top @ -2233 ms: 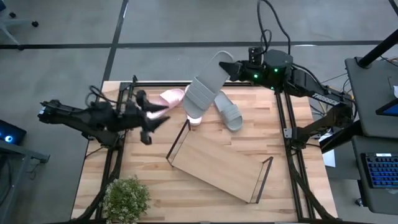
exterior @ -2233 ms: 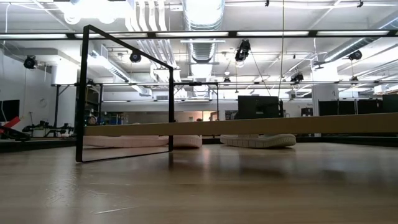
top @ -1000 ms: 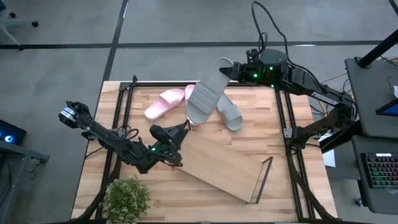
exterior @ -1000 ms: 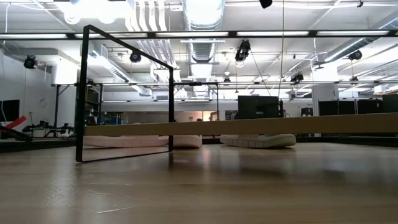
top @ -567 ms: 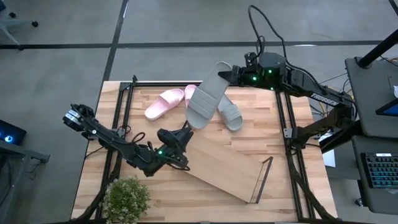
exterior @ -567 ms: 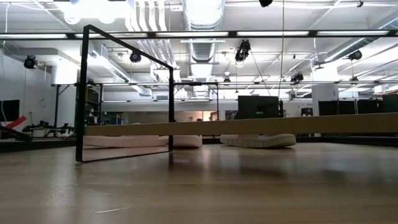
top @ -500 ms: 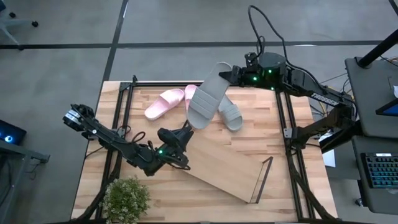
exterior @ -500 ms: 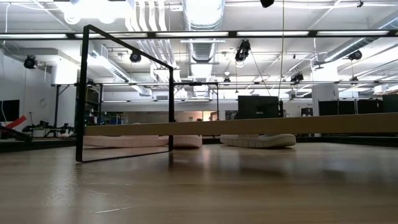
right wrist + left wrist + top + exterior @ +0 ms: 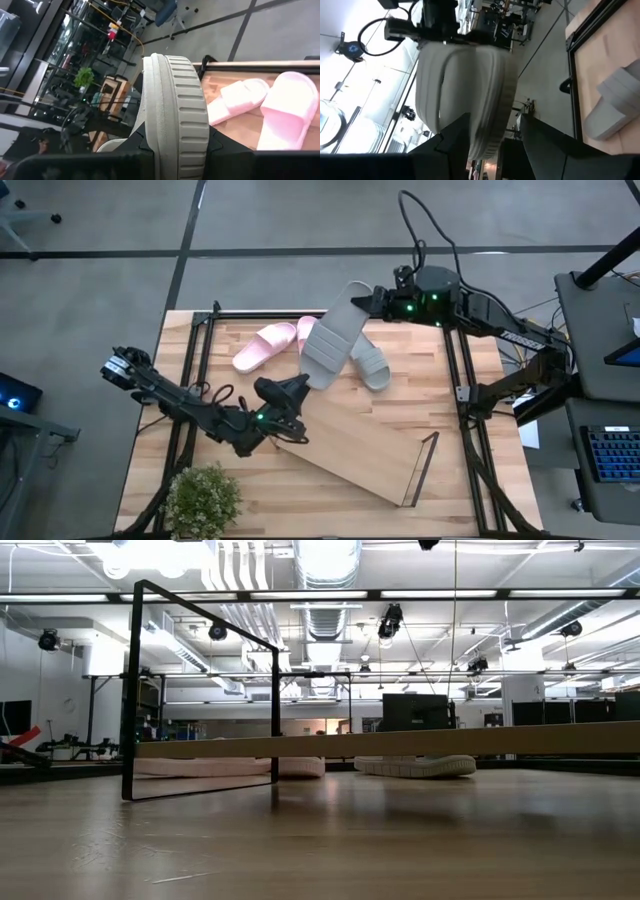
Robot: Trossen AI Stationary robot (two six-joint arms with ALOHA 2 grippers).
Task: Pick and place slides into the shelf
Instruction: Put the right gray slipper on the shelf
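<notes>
- The table (image 9: 180,370) carries the shelf, three sandals and a potted plant (image 9: 203,498) at its 7 o'clock corner.
- The shelf (image 9: 350,450), a light wood board with a dark wire frame at each short end, lies slantwise from the table's centre toward 5 o'clock, with nothing on it.
- The right claw (image 9: 374,296) reaches in at 12 o'clock and is clenched on one end of a raised grey sandal (image 9: 331,338), which hangs in the air over the far part of the table.
- The left claw (image 9: 298,390), at about 10 o'clock from the table's centre, sits just below the grey sandal's free end, its fingers (image 9: 455,137) spread to either side of that end and not closed on it.
- A second grey sandal (image 9: 370,363) lies flat on the table at 1 o'clock.
- Two pink sandals lie at 11 o'clock: one (image 9: 263,345) in the open, the other (image 9: 303,335) partly hidden under the raised grey one.
</notes>
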